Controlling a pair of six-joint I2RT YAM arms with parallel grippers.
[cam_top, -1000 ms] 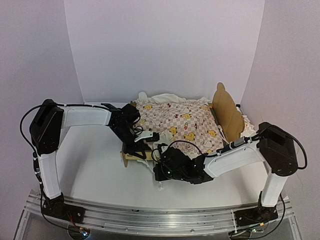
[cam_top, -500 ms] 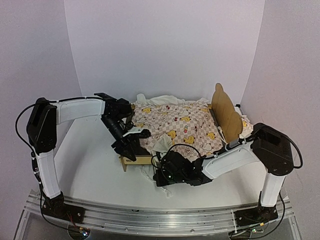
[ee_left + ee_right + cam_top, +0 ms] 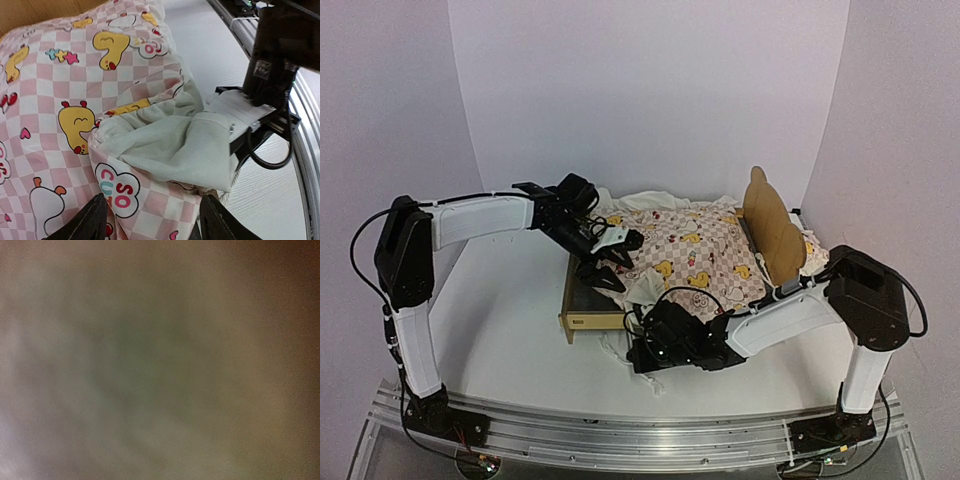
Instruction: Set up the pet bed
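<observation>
Pet bed (image 3: 592,321), foot edge beside quilt (image 3: 690,245)

I see a pink checked quilt (image 3: 690,250) with yellow ducks, lying rumpled on a small wooden bed on the white table (image 3: 500,320). Its near corner is turned over and shows the cream underside (image 3: 165,150) (the ruffle there is bunched). A metal rail (image 3: 620,428) runs along the table's near edge.

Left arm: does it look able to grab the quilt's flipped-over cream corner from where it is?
Probably yes. The left fingers stand spread just above the quilt, with the flipped corner bare ahead of them; the right fingers are closed low down, right beside it.
</observation>
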